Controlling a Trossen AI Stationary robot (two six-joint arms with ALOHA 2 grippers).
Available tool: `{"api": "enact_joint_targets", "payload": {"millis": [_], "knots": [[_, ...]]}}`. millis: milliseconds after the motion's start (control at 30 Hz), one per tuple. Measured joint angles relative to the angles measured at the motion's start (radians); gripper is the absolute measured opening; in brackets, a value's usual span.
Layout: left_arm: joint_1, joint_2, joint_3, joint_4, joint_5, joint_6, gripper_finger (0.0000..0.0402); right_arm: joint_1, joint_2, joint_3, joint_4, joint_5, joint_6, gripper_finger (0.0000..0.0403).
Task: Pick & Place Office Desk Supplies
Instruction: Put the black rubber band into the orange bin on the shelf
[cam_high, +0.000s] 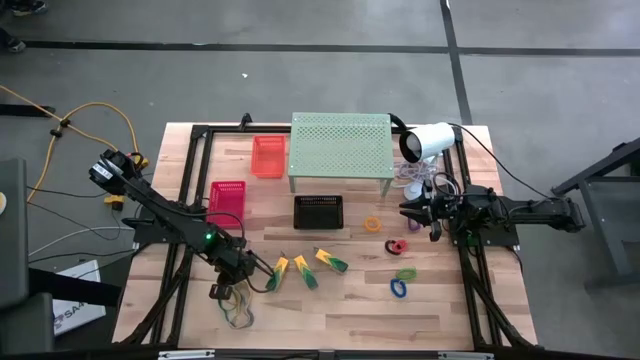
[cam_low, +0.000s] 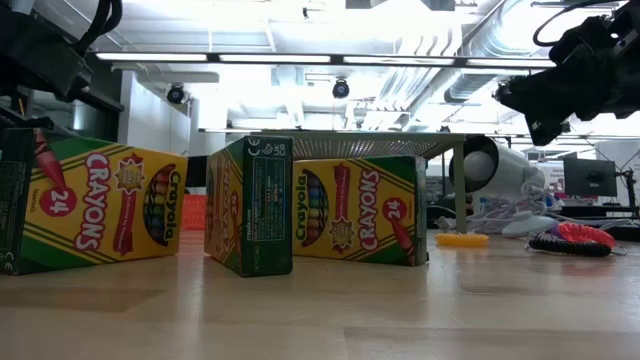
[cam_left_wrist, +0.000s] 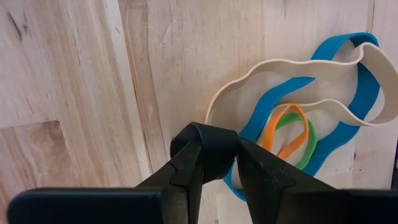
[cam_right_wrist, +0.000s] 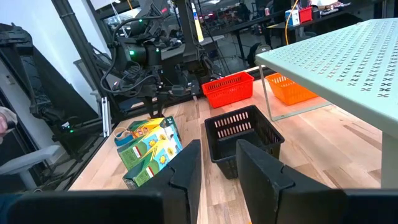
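The high view shows three yellow-and-green crayon boxes (cam_high: 306, 268) only as small wedges in front of the black basket (cam_high: 318, 211); the low view, level with the worktop (cam_low: 320, 310), shows their faces, printed "CRAYONS", "Crayola" and "24". The middle box (cam_low: 249, 205) stands turned, showing its green side panel.

Left of the crayon boxes, the left gripper (cam_high: 222, 291) is down over a heap of rubber bands (cam_high: 238, 312). Only the left wrist view shows that heap closely: a tan band (cam_left_wrist: 292, 87), a blue band (cam_left_wrist: 348, 106), and an orange loop (cam_left_wrist: 289, 127) over a green one (cam_left_wrist: 309, 140), lying tangled on the wood. The gripper's fingers stand narrowly apart with something dark between their tips; whether they grip a band I cannot tell.

The right gripper (cam_high: 410, 211) hangs above the worktop to the right of the black basket, its fingers (cam_right_wrist: 186, 171) narrowly parted and holding nothing. Its wrist view shows the basket's slotted wall, which the overhead view flattens.

Right of the basket lie an orange loop (cam_high: 372, 224), a red loop (cam_high: 396, 246), a green loop (cam_high: 405, 274) and a blue loop (cam_high: 399, 288). Behind the basket stands the pale-green perforated shelf (cam_high: 340, 148), with a red bin (cam_high: 228, 198) and an orange bin (cam_high: 268, 156) to its left and a white lamp-like device (cam_high: 427, 140) to its right. In the low view the boxes hide most of the basket and bins.
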Motion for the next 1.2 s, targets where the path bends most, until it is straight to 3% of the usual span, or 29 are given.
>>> {"api": "enact_joint_targets", "payload": {"millis": [767,1067,1200], "knots": [[0.0,0.0,0.0,-0.002,0.013,0.001,0.0086,0.0,0.0,0.0,0.0,0.0,0.0,0.009],[0.0,-0.001,0.0,-0.002,0.016,0.007,0.001,0.0,0.0,0.0,0.0,0.0,0.0,0.009],[0.0,-0.001,0.0,-0.002,0.016,0.007,0.0004,0.0,0.0,0.0,0.0,0.0,0.0,0.009]]}}
